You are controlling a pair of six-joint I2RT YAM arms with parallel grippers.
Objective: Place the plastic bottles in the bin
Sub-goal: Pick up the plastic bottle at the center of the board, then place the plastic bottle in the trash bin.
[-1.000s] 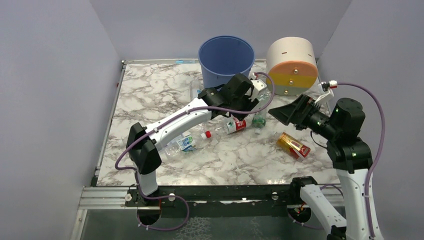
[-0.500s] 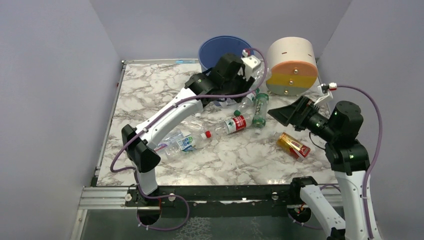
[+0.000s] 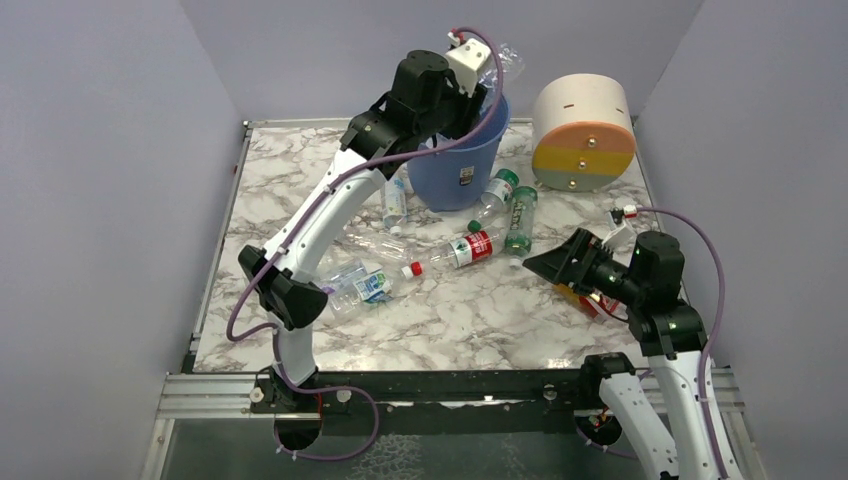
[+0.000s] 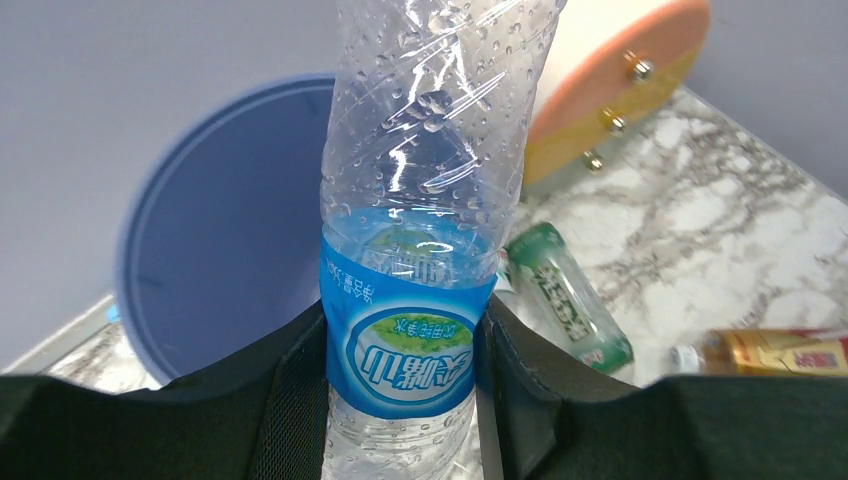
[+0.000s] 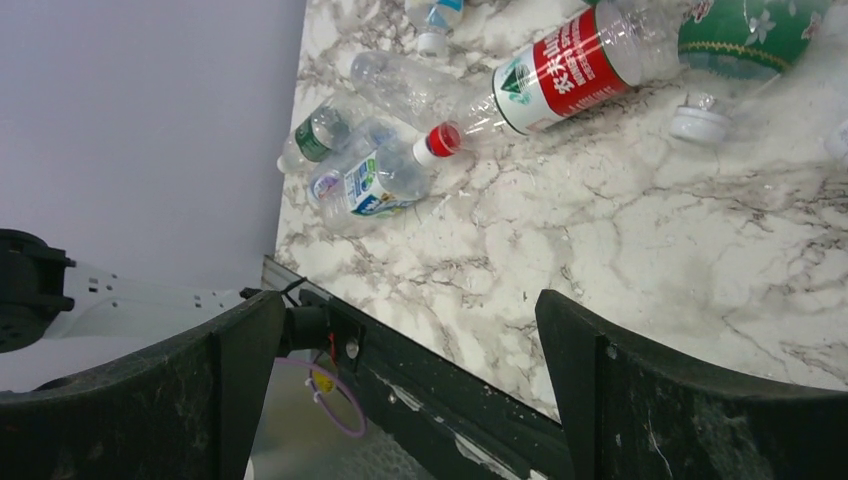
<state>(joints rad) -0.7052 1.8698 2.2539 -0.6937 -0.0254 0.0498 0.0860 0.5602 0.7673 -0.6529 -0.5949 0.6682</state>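
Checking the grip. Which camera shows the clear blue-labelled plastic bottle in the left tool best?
Left wrist: the clear blue-labelled plastic bottle fills the frame, its label clamped in the left tool. Top external shows only its clear end poking past the tool above the round blue plastic bin. Right wrist does not show it.

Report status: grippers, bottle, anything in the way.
Left gripper shut on blue-label bottle, held up at the bin. Right gripper open, empty. More bottles loose on the table; nothing blocking the bin.
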